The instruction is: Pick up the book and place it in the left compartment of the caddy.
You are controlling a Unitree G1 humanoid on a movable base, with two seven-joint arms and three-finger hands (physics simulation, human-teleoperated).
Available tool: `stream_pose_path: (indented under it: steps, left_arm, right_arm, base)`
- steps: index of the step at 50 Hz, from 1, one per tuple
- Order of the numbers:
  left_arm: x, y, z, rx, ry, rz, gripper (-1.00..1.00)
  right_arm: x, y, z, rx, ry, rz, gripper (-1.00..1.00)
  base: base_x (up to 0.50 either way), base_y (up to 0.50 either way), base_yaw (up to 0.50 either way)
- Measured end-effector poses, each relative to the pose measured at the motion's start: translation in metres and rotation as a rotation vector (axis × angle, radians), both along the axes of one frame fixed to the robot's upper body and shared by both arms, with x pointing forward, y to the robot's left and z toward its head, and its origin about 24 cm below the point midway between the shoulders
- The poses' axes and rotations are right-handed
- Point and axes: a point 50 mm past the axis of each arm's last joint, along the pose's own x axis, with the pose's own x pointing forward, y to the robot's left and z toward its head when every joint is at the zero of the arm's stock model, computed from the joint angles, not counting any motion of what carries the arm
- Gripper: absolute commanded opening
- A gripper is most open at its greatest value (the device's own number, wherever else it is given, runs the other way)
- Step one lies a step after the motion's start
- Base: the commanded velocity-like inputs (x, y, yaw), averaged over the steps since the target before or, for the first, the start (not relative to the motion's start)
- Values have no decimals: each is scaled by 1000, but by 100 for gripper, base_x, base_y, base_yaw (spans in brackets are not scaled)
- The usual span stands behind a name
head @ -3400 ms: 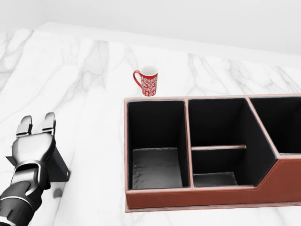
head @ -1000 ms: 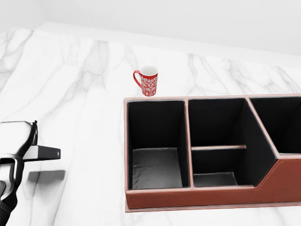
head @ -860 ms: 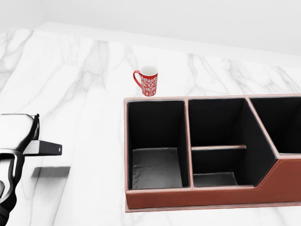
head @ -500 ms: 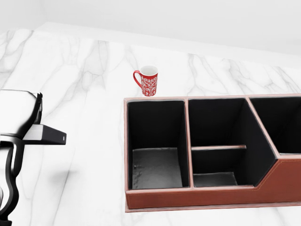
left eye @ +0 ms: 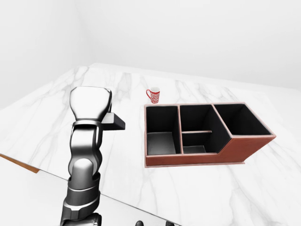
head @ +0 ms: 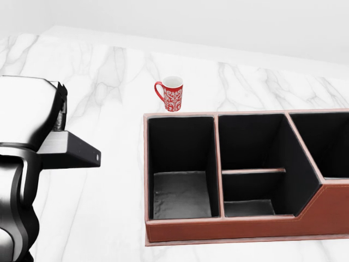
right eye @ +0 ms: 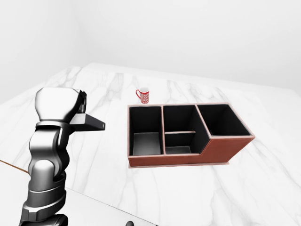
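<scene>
My left hand is raised above the marble table at the left of the head view, seen from its back, fingers shut on the book. The book is a thin dark slab held level, its end sticking out to the right toward the caddy. The caddy is brown outside and black inside, with its left compartment showing a bare floor. A gap of bare marble separates the book from the caddy's left wall. My right hand is not in any view.
A red patterned mug stands on the marble just above the caddy's left compartment in the head view. The caddy's middle and right compartments are dark. The table's near edge runs across the lower left of the left-eye view.
My left hand closed on the book where it lay on the table, then lifted it and carried it up and rightward toward the caddy. Caddy and mug have not moved.
</scene>
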Motion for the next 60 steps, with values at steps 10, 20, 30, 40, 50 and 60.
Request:
stream_pose_path:
  steps: [10,20,30,40,50,60]
  left_arm:
    - [-16,-28,17,-24,-29,-74,-100]
    - [-29,-52,23,-30,-57,-138,-100]
    - [-39,-77,25,-13,-109,-217,-100]
    - [-45,-103,25,23,-166,-291,-100]
    - [-50,-122,21,66,-214,-357,-100]
    - [-56,-135,16,97,-233,-405,-100]
  right_arm:
    - [0,1,2,-7,-6,1,100]
    - [-1,3,3,-16,-9,9,100]
    - [-1,4,3,-22,-9,14,100]
    - [0,4,2,-19,-7,19,100]
    - [0,4,1,-16,-4,22,100]
    - [1,4,1,-14,-2,24,100]
  base:
    - [0,0,0]
    - [0,0,0]
    - [0,0,0]
    - [0,0,0]
    - [0,0,0]
    - [0,0,0]
